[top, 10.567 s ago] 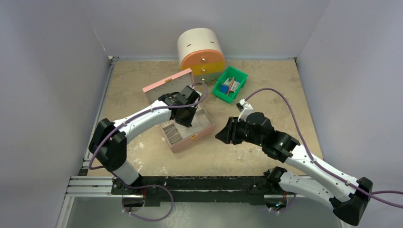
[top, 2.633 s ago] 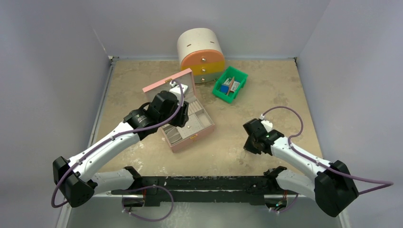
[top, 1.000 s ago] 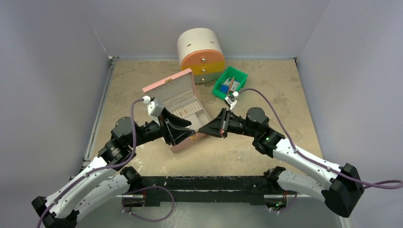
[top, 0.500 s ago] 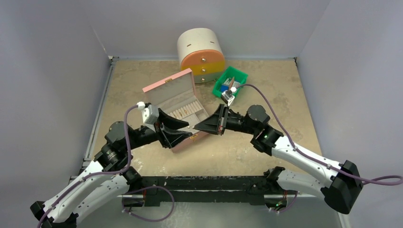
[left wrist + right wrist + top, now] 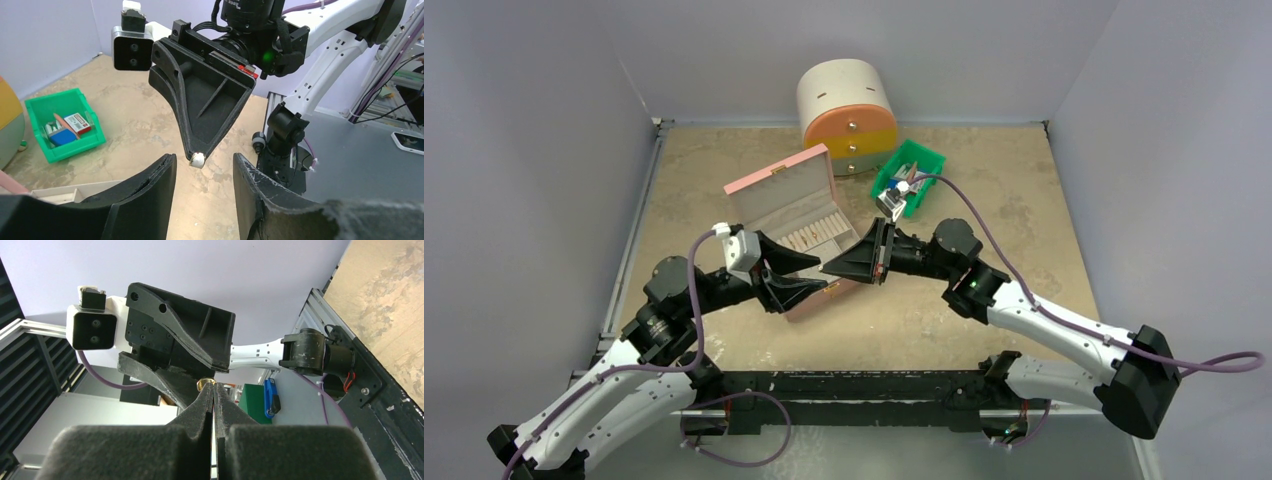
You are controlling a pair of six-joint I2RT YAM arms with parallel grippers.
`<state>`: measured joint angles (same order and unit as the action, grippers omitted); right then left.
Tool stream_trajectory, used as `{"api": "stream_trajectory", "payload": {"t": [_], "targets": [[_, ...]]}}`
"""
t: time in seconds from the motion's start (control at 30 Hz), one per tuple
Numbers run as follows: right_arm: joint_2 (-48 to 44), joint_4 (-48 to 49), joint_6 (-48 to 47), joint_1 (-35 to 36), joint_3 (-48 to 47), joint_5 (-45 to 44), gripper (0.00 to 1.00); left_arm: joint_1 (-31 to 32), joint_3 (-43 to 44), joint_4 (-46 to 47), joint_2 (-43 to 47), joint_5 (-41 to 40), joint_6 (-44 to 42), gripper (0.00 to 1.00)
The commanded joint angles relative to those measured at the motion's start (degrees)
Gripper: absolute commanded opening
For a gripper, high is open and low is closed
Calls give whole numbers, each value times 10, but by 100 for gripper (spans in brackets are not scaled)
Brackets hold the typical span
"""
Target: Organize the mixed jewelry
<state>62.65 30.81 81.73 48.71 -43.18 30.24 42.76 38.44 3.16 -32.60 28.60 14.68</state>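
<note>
A tiny gold stud (image 5: 205,382) is pinched at the tip of the right claw (image 5: 212,388), its fingers pressed together on it. The left claw (image 5: 204,162) faces it, fingers spread either side of that tip. Both hover over the front of an open pink jewelry box (image 5: 776,175) on the table (image 5: 1004,200).

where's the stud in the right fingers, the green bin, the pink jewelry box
stud (image 5: 197,160), left wrist view, its pale rounded end
green bin (image 5: 75,149), left wrist view, front wall
pink jewelry box (image 5: 774,172), top external view, raised lid
</note>
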Motion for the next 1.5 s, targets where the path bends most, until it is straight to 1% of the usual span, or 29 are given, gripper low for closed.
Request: {"api": "stream_trajectory", "payload": {"t": [0.0,0.17,0.57,0.7,0.97,1.17,1.4,1.47], "targets": [[-1,40,4,6,-30,14,0,-2,1,10,6,10,-30,43],[-1,40,3,8,-31,13,0,-2,2,8,4,14,-32,37],[1,41,1,13,-27,12,0,-2,10,1,-6,35,-36,15],[3,41,1,14,-27,12,0,-2,13,-3,-9,38,-40,10],[7,41,-1,17,-24,13,0,-1,18,-7,-10,39,-44,0],[5,43,-3,17,-21,13,0,-2,19,-14,-6,20,-46,0],[-11,44,-18,17,-9,10,24,-2,14,-14,8,-22,-31,0],[-18,45,-22,17,-2,8,30,-2,14,-17,12,-31,-27,0]]}}
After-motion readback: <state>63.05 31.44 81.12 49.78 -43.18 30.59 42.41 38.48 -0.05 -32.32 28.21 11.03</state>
